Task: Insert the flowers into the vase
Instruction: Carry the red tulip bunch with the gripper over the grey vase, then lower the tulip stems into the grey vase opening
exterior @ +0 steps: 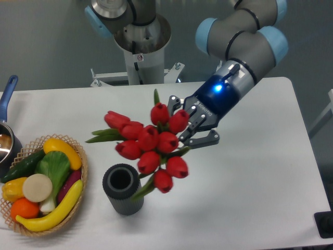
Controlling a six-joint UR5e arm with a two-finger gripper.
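flowers [148,146] in tool [190,125] (clamped), above vase [123,188]

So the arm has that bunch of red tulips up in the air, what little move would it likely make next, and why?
Probably carry the bunch of red tulips further left over the dark grey ribbed vase. The gripper holds the bunch upright with buds pointing up, so the stems, below the buds, can go down into the vase's mouth.
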